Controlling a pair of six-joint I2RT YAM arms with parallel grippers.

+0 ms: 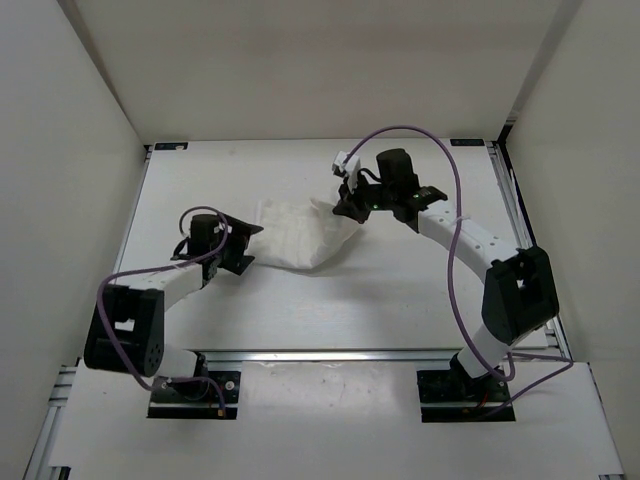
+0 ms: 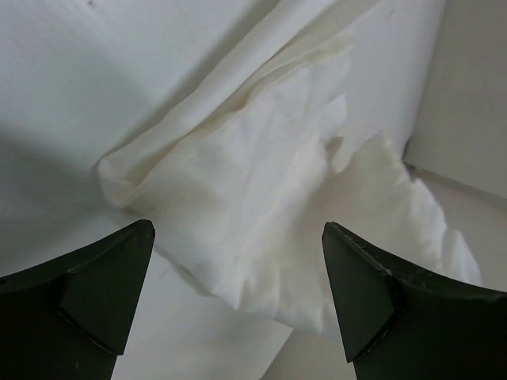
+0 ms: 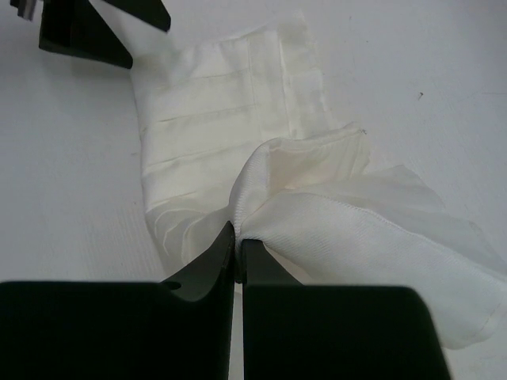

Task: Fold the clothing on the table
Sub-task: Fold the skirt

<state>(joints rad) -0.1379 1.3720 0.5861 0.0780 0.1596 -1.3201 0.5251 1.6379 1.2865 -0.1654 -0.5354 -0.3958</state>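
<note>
Top external view shows the white garment lying bunched near the middle of the tabletop, between the two arms. Right claw is pinched tight on a raised fold at the garment's edge, and the fabric drapes away from the grip. Left claw stands wide and holds nothing, just beside the opposite edge. Judgement: thin, light, limp cloth, likely to sag and slip. It is best taken at a hem or sleeve corner, pinching through all layers.
</note>
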